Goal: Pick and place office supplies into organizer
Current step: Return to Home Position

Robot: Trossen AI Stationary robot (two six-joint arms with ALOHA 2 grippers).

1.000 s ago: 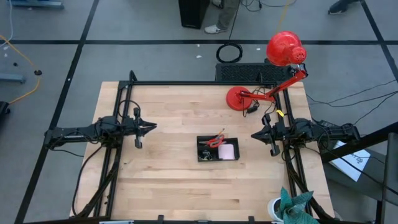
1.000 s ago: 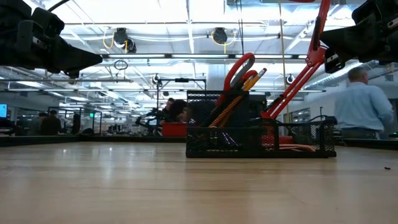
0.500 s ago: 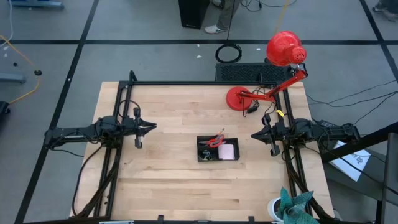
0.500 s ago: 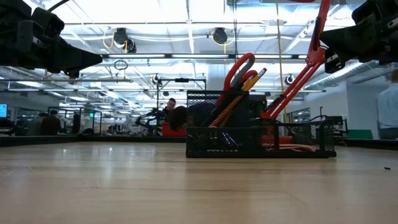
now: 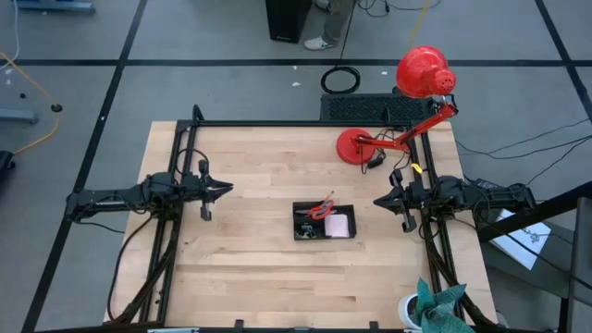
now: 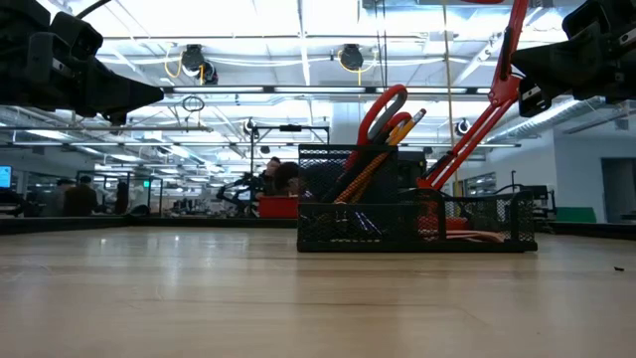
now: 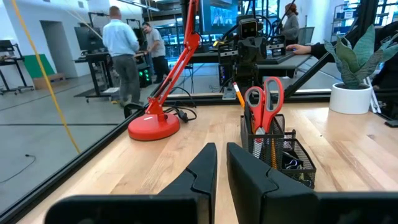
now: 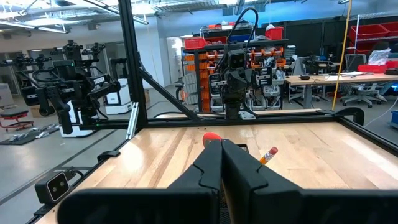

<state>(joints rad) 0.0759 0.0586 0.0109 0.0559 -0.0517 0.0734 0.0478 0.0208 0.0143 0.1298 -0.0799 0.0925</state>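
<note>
Pale wooden boards make up the desk point(image 5: 250, 268), which is ringed by a black frame, with a busy workshop behind it. Near its middle, somewhat toward the right arm's side, stands the organizer point(image 5: 307, 231) — a black mesh tray with a tall cup section and a lower section beside it. Red-handled scissors point(image 6: 383, 109) stand in the cup, handles up and leaning. Orange pencils point(image 6: 402, 127) lean beside them, eraser ends up. A pink sticky-note pad point(image 5: 339, 226) lies flat in the lower section. Other small dark things sit in the tray, but I cannot tell what they are.

Both arms hang above the desk on either side of the organizer, well apart from it and pointing at it. The left end effector point(image 5: 228, 188) holds nothing; its fingers point(image 7: 205, 165) are drawn almost together, with a thin slit between them. The right end effector point(image 5: 377, 200) is closer to the tray and also holds nothing. Its fingers point(image 8: 211, 158) are pressed together.

Beyond the organizer, toward the far edge, a red desk lamp's round base point(image 5: 354, 146) rests on the wood — its head point(image 5: 424, 71) reaches out past the desk. A white pot point(image 7: 351, 98) with a green plant stands at the desk's corner on the right arm's side. In the room past the lamp, people point(image 7: 121, 50) stand at workstations.
</note>
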